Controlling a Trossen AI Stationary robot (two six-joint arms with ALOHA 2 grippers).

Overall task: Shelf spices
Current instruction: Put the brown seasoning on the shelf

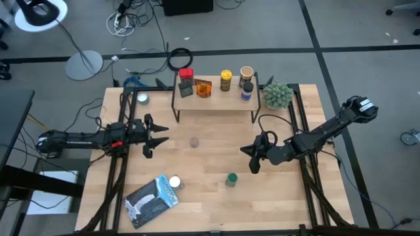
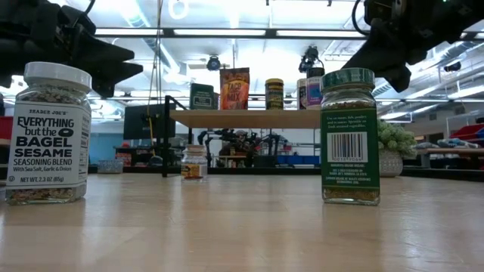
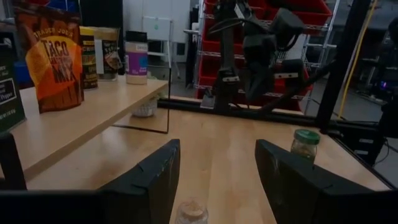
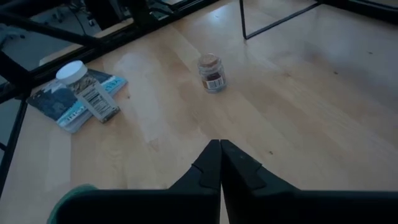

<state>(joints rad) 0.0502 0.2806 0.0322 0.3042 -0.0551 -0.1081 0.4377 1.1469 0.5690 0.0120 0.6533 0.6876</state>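
Observation:
The light-wood shelf (image 1: 215, 105) stands at the table's far middle. It carries several spices: a red-lidded dark box (image 1: 186, 84), an orange packet (image 1: 203, 88), a yellow jar (image 1: 226, 80) and two more jars (image 1: 246, 82). On the tabletop stand a small glass jar (image 1: 194, 141), a green-lidded jar (image 1: 231, 179) and a white-lidded jar (image 1: 174, 183). My left gripper (image 1: 159, 136) is open at the left and points level toward the small jar (image 3: 191, 213). My right gripper (image 4: 219, 163) is shut on nothing, above the table right of the green-lidded jar (image 2: 349, 136).
A flat blue-grey packet (image 1: 152, 200) lies near the front left, beside the white-lidded jar (image 4: 87, 90). A spiky green plant (image 1: 278, 95) stands right of the shelf. A small tin (image 1: 142, 99) sits at the far left. Bare wood lies between the arms.

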